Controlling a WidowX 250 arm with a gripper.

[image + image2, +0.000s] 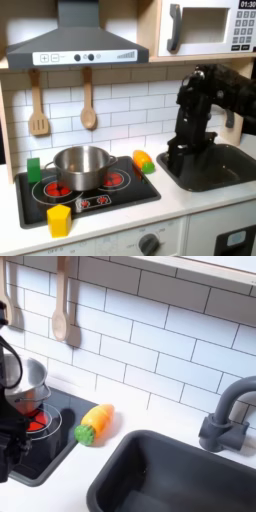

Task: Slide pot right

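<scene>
The pot (80, 166) is small, round, shiny silver metal and stands between the left and right burners, toward the back of the black toy stove (128, 192). In the second exterior view the pot (33, 380) is partly hidden behind the black arm at the left edge. My gripper (177, 152) hangs from the black arm over the left edge of the sink (222, 168), well to the right of the pot in the first exterior view and apart from it. Its fingers are dark against the sink, so I cannot make out how wide they stand.
An orange carrot (144, 160) (95, 421) lies between stove and sink. A green block (34, 169) stands left of the pot and a yellow block (59, 220) at the stove's front. Wooden utensils (88, 108) hang on the tiled wall. A faucet (225, 416) stands behind the sink.
</scene>
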